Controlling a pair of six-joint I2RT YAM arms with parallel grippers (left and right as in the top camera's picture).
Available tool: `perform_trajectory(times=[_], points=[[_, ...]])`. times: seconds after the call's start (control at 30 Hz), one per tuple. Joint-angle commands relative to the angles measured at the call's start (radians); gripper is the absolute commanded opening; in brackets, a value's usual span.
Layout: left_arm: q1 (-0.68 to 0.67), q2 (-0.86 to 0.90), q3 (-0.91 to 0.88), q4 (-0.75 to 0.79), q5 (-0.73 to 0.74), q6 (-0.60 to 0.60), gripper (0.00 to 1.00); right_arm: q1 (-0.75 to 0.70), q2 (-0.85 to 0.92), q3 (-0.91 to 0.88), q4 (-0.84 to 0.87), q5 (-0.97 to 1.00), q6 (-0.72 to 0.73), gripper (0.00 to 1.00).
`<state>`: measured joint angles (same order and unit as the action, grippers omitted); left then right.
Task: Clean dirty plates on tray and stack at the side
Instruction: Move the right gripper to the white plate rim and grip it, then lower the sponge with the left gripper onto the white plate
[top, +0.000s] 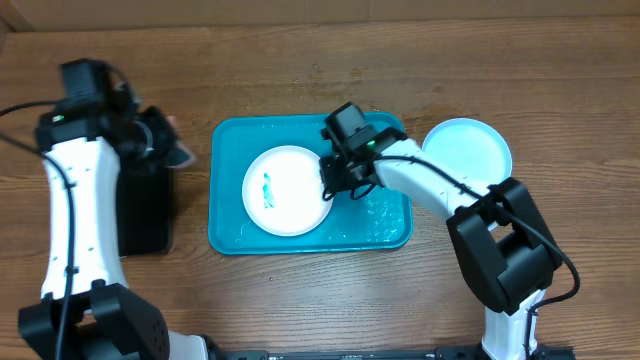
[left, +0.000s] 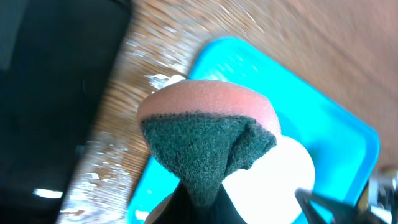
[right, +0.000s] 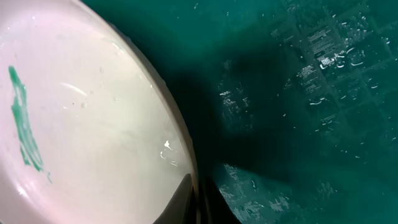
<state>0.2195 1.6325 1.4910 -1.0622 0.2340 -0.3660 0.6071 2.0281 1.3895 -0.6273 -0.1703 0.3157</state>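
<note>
1. The tray (top: 225, 235), turquoise with a raised rim, sits at the middle of the table (top: 300, 310). Its long axis runs left to right in the overhead view. Its floor is wet, with droplets showing in the right wrist view.

2. 1 white plate (top: 295, 200) lies in the left half of the tray, face up. It carries 1 green smear (top: 268, 190) left of its centre. The smear is a narrow streak, and its long axis runs from the near side to the far side of the table.

3. 1 pale blue plate (top: 470, 150) lies on the table just beside the tray's far right corner, outside the rim.

4. The right gripper (top: 332, 185) is at the white plate's right edge. In the right wrist view its fingers (right: 180, 202) are clamped on that rim.

5. The left gripper (top: 165, 140) is left of the tray, over the far end of a black tray (top: 140, 215). It is closed on a sponge (left: 208, 134), with the pink foam on top and the dark green scouring face toward the camera, pinched into a fold.

6. I cannot tell whether the white plate is lifted off the tray floor at the gripped edge.
</note>
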Motion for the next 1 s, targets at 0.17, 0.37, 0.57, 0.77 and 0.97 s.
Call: perform_trajectory(times=[0.17,0.37,0.57,0.77,0.97], points=[[-0.235,0.095,-0.006,-0.003,0.018,0.052,0.04,0.008,0.036,-0.003,0.021,0.118,0.074,0.04],[-0.336,0.197,-0.006,0.015,0.019,0.053,0.04,0.008,0.061,-0.003,0.021,0.117,0.082,0.04],[-0.41,0.311,-0.006,0.05,0.022,0.053,0.04,0.008,0.061,-0.003,0.02,0.117,0.082,0.05],[-0.466,0.408,-0.006,0.058,0.022,0.053,0.04,0.007,0.061,-0.003,0.021,0.117,0.081,0.05],[-0.489,0.49,-0.006,0.076,-0.003,0.084,0.04,0.007,0.061,-0.003,0.021,0.118,0.077,0.05]])
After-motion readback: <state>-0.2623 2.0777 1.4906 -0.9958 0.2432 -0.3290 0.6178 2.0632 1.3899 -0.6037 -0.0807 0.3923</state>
